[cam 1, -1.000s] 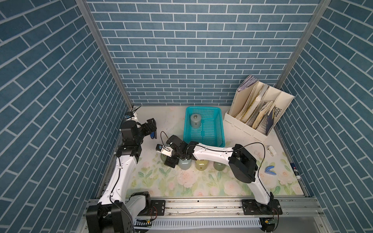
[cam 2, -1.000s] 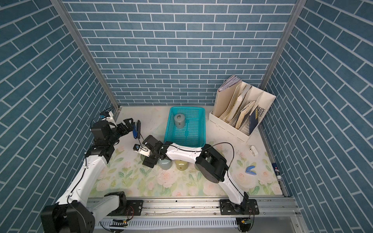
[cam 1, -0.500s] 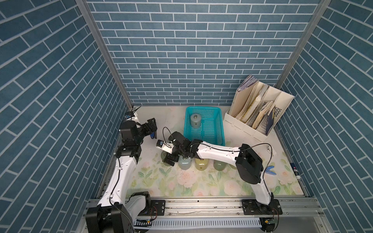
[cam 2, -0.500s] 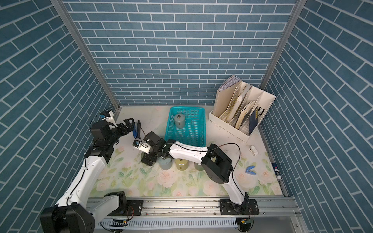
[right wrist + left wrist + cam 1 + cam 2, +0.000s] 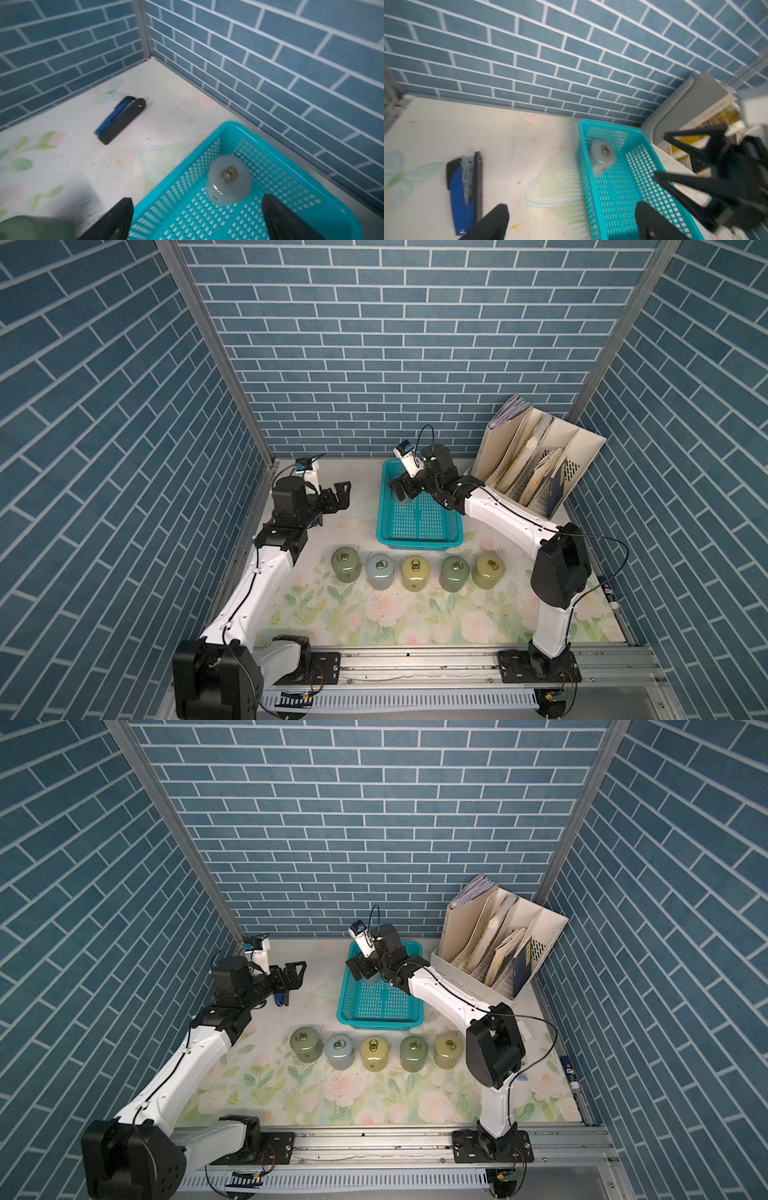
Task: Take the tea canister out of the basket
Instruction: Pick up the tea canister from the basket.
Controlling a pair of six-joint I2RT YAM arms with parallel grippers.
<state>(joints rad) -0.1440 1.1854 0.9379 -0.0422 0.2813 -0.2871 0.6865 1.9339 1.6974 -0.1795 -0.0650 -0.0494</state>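
Approach step: your right fingers (image 5: 122,218) hover open and empty over the basket (image 5: 228,125), whose far end holds the upright tea canister (image 5: 228,178); the next move likely calls for lowering them around its body and closing, while your left fingers (image 5: 496,220) wait open, aside.

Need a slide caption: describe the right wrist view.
Open right hand hovers above turquoise basket holding tea canister; blue stapler beyond.

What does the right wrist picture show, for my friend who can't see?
A pale grey round tea canister with a brass ring on its lid stands near a corner of the turquoise plastic mesh basket. The right gripper, open wide, hovers short of it. A blue-and-black stapler lies on the flowery table.
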